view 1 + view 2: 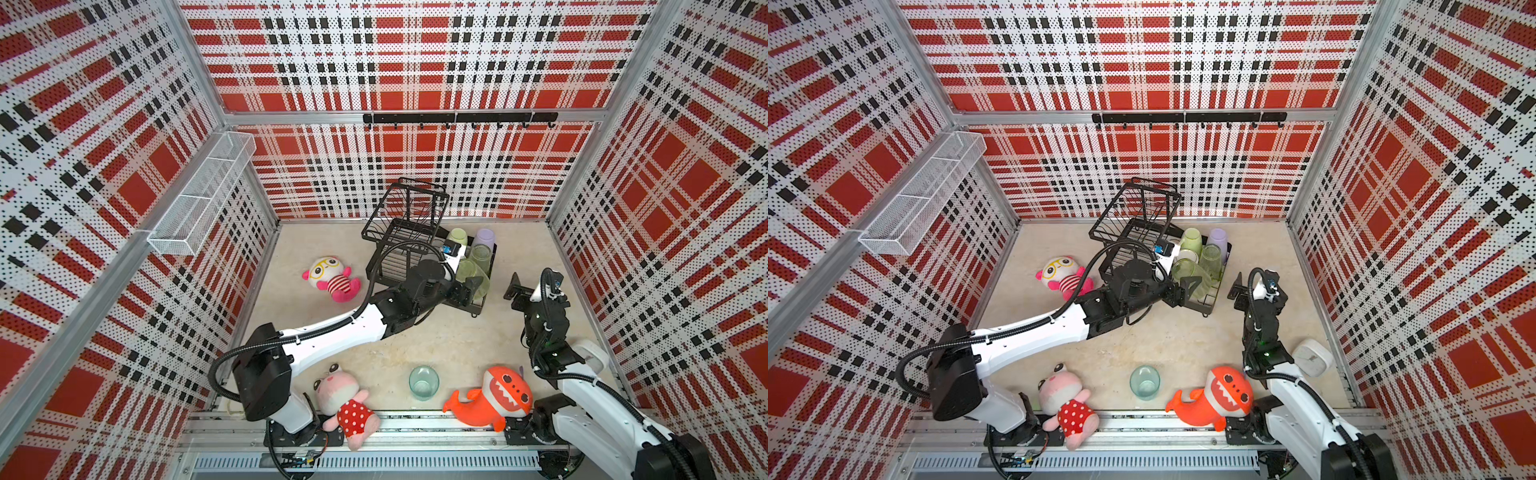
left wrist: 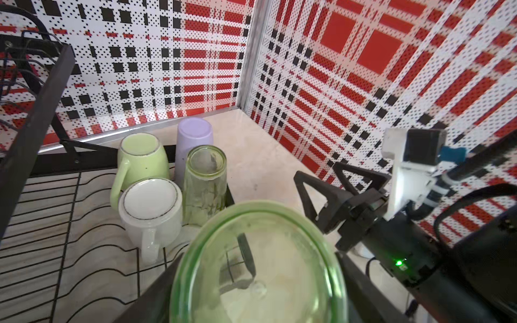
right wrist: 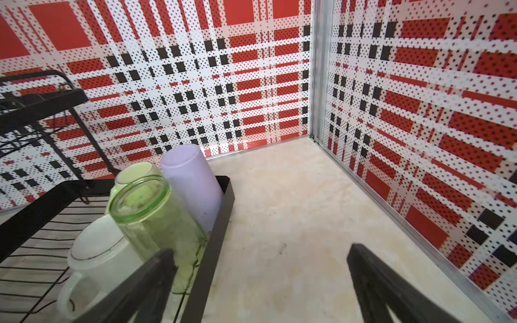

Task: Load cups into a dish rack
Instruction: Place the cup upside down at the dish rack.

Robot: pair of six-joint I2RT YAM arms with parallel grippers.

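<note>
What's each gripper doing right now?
Left gripper: closed on the short green glass.
Right gripper: open, holding nothing.

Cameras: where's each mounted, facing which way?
Top views: overhead, front side, looking down at the table; both arms show.
Left wrist: on left arm, facing the dish rack past the wide green glass; right arm shows.
Right wrist: on right arm, facing the rack's end and wall corner; open jaws show.
Both wrist views share the lilac tumbler.
</note>
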